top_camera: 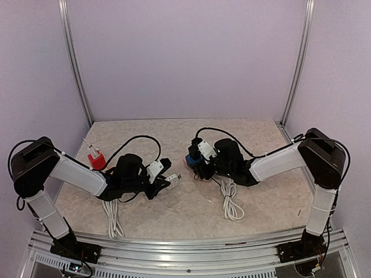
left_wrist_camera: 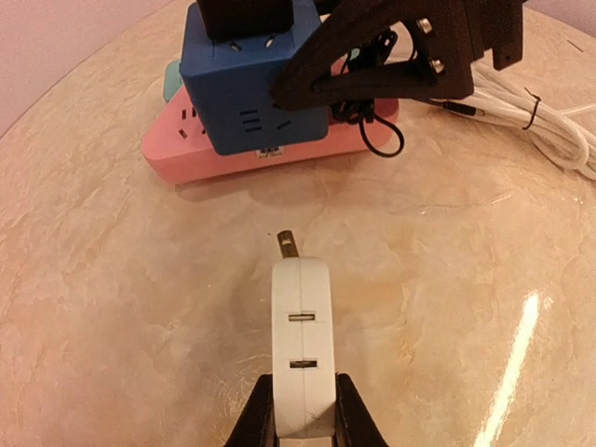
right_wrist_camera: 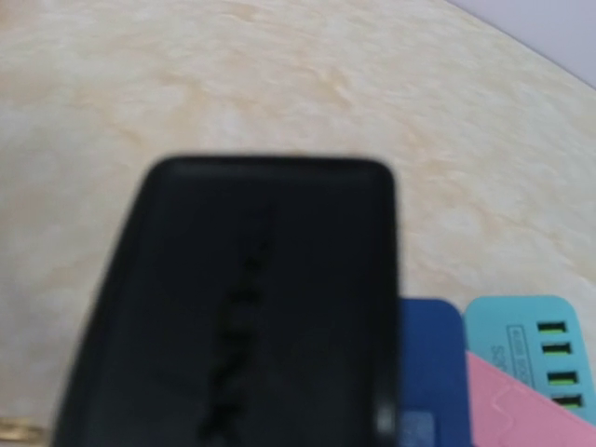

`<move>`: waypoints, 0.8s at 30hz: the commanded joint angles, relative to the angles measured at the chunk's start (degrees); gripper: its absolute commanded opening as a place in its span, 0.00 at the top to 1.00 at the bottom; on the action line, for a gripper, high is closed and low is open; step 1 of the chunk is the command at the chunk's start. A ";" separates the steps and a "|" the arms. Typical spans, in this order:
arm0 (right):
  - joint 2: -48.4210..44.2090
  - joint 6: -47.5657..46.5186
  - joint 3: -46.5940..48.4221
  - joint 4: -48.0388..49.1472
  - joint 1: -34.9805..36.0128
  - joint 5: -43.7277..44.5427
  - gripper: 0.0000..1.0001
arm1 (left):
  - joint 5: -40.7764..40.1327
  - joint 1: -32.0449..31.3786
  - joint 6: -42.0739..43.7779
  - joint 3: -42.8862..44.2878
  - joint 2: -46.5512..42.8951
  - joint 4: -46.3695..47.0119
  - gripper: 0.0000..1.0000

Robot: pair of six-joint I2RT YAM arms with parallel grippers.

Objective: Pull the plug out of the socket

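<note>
Apparently done: left hand [left_wrist_camera: 303, 412] clamped on white plug [left_wrist_camera: 301, 317], prong bare, well clear of blue socket cube [left_wrist_camera: 244, 93] ahead.

No legible txt; label [left_wrist_camera: 268, 150] on blue socket cube [left_wrist_camera: 244, 93] too small.

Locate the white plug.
Left wrist view, bottom centre: white plug pinched between the left fingers, apart from the blue socket cube on the pink strip ahead.

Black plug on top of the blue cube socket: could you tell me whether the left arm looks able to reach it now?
Probably not: the left arm has its jaws shut on a flat white adapter, and the right arm crowds the black plug on the blue cube socket.
</note>
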 commanded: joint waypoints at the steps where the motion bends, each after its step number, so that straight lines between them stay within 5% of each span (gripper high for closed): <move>1: -0.43 0.91 -0.89 -1.07 -0.94 1.76 1.00 | 0.06 -0.11 -1.29 -2.32 -1.79 -2.40 1.00; 3: -0.29 0.98 -0.75 -1.23 -0.93 1.50 0.94 | -0.02 -0.60 -1.73 -3.02 -2.44 -1.74 1.00; 8: -0.19 1.49 -0.23 -1.92 -0.91 0.71 0.55 | -2.13 -2.42 -1.52 -2.63 -4.30 -3.09 1.00; 13: -1.52 2.02 -0.86 -1.70 -0.83 -0.36 0.37 | -2.69 -3.37 -1.95 -2.94 -8.11 -4.55 1.00; 17: -3.47 1.95 -2.09 -0.32 -0.19 -1.34 0.04 | -2.92 -3.98 -2.62 -3.91 -11.75 -5.32 1.00; 24: -6.12 1.78 -1.87 -0.98 0.90 -2.68 0.00 | -3.30 -4.67 -3.62 -5.46 -16.56 -6.77 1.00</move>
